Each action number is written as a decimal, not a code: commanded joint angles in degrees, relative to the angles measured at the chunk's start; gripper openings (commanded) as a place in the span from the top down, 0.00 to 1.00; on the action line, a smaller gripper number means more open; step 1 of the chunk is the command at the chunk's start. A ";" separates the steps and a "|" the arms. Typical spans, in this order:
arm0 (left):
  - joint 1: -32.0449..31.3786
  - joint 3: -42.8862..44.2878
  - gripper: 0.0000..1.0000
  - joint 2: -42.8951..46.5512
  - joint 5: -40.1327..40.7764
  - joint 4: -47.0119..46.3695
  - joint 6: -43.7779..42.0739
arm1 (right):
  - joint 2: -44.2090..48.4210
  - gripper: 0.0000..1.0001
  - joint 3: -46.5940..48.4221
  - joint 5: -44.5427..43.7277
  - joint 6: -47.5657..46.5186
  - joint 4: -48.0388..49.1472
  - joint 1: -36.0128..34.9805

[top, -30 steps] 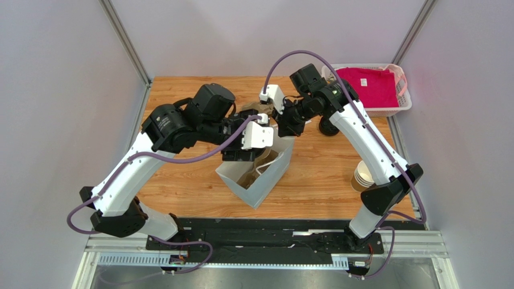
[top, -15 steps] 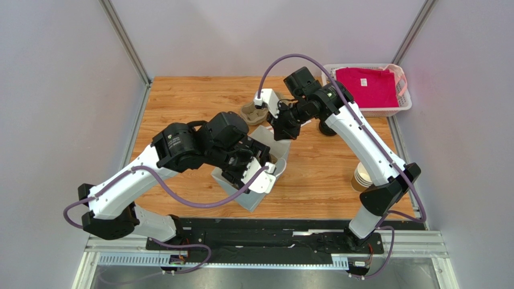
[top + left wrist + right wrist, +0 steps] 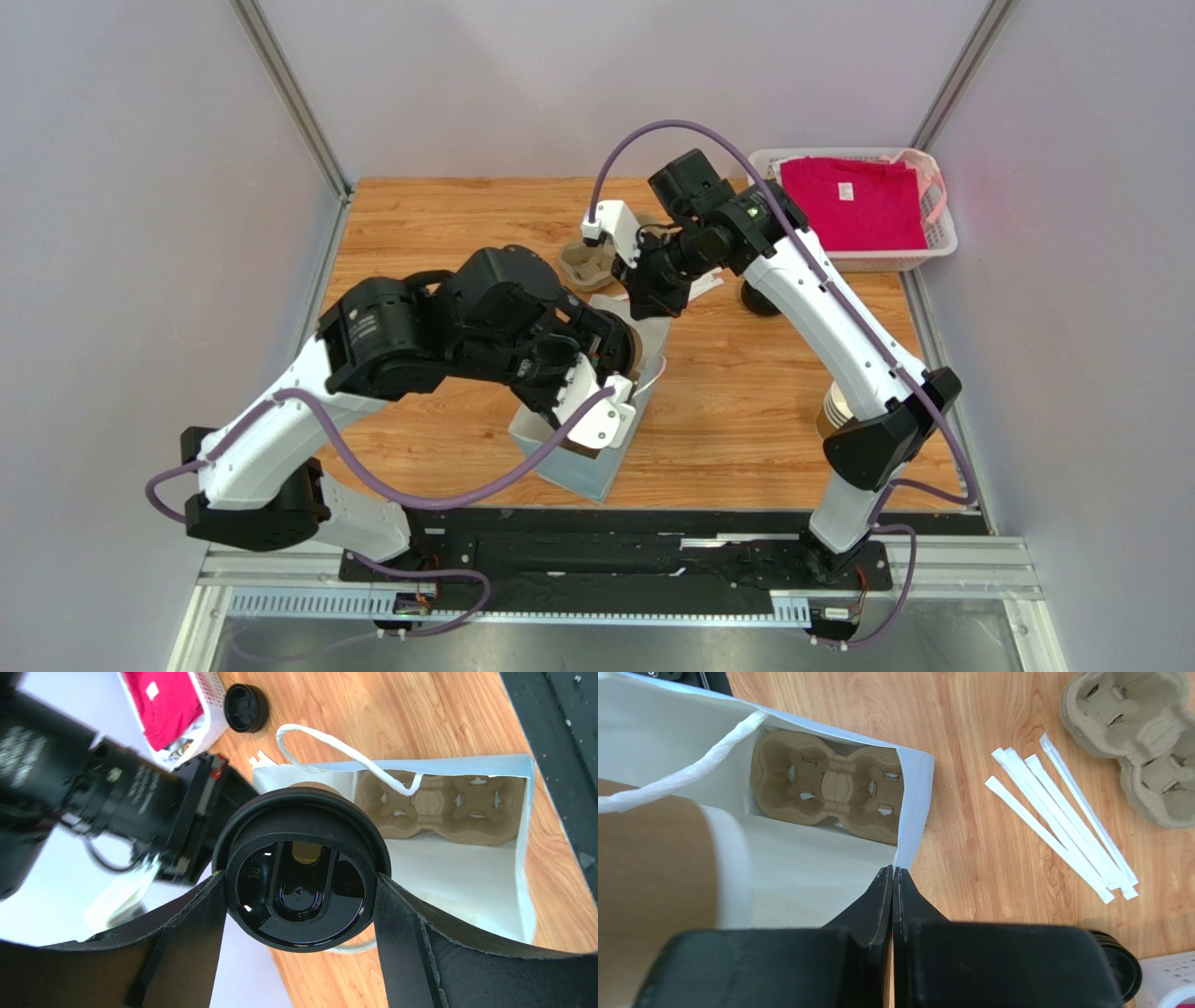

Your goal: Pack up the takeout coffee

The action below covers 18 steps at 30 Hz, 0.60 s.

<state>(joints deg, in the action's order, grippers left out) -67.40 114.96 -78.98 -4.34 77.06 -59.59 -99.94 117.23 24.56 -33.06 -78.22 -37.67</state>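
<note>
Left arm reaches in from the left, bent over the middle of the wooden table (image 3: 421, 238). Left gripper (image 3: 300, 903): jaws clamped on the takeout coffee (image 3: 302, 847), one finger (image 3: 203, 931) on each side just under the black lid. Lid faces the wrist camera; the brown cup wall is mostly hidden beneath it.

The coffee hangs at the open mouth of a white paper bag (image 3: 449, 875). Cannot tell how deep it sits. The bag stands upright on the table with its mouth facing up. A brown pulp cup carrier (image 3: 439, 805) rests at the bottom of the bag, with empty pockets. The white rope handle (image 3: 337, 745) loops over the near rim.

Right gripper (image 3: 892, 882): jaws pressed together, pinching the rim of the bag at its far corner.

Right of the bag, on bare wood: a fan of white paper-wrapped straws (image 3: 1060, 819), touching one another. Just beyond them is a second pulp carrier (image 3: 1137, 735), outside the bag. A loose black lid (image 3: 246, 707) lies near the basket.

Far right corner: a white basket (image 3: 943, 224) holding a pink cloth (image 3: 856, 203). A stack of lidless cups (image 3: 838, 413) stands at the right edge, partly hidden by the right arm.
</note>
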 commanded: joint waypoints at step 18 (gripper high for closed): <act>-0.89 -16.86 1.00 5.94 5.64 -5.78 -0.62 | 11.69 1.00 -4.20 -2.32 -4.73 -1.77 -7.15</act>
<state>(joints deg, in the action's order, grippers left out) -67.55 100.77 -77.80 -0.34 75.11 -60.99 -93.23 114.24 23.33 -36.16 -78.46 -43.66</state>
